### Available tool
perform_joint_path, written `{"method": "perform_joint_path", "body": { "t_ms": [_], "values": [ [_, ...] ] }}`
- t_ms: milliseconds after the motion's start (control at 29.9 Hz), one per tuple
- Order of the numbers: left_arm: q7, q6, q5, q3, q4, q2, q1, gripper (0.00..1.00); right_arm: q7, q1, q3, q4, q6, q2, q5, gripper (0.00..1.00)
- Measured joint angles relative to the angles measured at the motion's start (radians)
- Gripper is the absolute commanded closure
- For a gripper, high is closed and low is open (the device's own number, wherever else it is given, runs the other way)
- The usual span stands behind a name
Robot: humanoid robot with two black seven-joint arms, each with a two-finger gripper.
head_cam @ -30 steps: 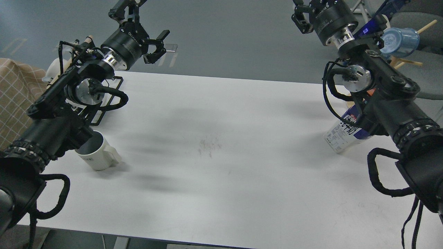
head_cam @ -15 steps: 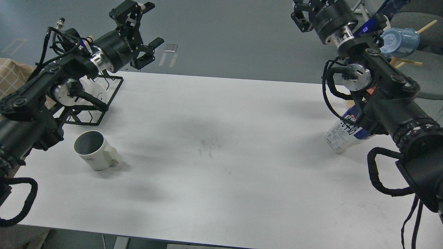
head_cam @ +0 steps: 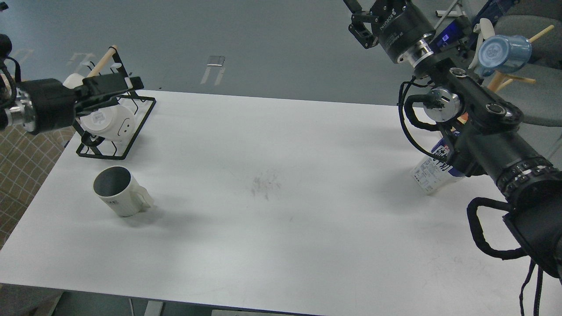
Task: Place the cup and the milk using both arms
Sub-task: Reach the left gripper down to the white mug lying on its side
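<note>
A white cup with a dark grey inside stands on the white table at the front left, handle to the right. A blue-and-white milk carton stands tilted at the right edge, partly hidden behind my right arm. My left gripper is open and empty, pointing right above the black rack, well behind the cup. My right gripper is high at the back right, far above the carton; its fingers run out of the top of the view.
A black wire rack at the back left holds a white mug and a wooden peg. A blue cup hangs on a wooden stand at the top right. A checked cloth lies left of the table.
My left arm has swung back and out to the left, uncovering the cup and rack; its gripper dropped to just above the rack. My right gripper shifted slightly left. Cup and carton have not moved.
</note>
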Motion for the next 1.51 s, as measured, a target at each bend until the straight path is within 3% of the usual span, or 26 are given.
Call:
{"method": "perform_joint_path", "body": {
  "t_ms": [134, 234, 770, 1339, 1506],
  "values": [
    [-0.088, 0.000, 0.193, 0.031, 0.007, 0.038, 0.031, 0.01, 0.000, -0.004, 0.000, 0.012, 0.000, 0.000, 0.000, 0.00],
    [-0.116, 0.000, 0.266, 0.052, 0.014, 0.043, 0.037, 0.01, 0.000, -0.007, 0.000, 0.018, -0.001, 0.000, 0.000, 0.00],
    [-0.123, 0.000, 0.328, 0.202, 0.213, -0.014, 0.057, 0.01, 0.000, -0.023, 0.001, 0.032, -0.006, 0.002, 0.000, 0.00],
    [-0.122, 0.000, 0.358, 0.206, 0.230, -0.099, 0.072, 0.01, 0.000, -0.030, 0.000, 0.032, -0.009, 0.002, 0.000, 0.00],
    [-0.121, 0.000, 0.360, 0.206, 0.239, -0.109, 0.073, 0.09, 0.000, -0.033, 0.000, 0.030, -0.009, -0.002, 0.000, 0.00]
  ]
}}
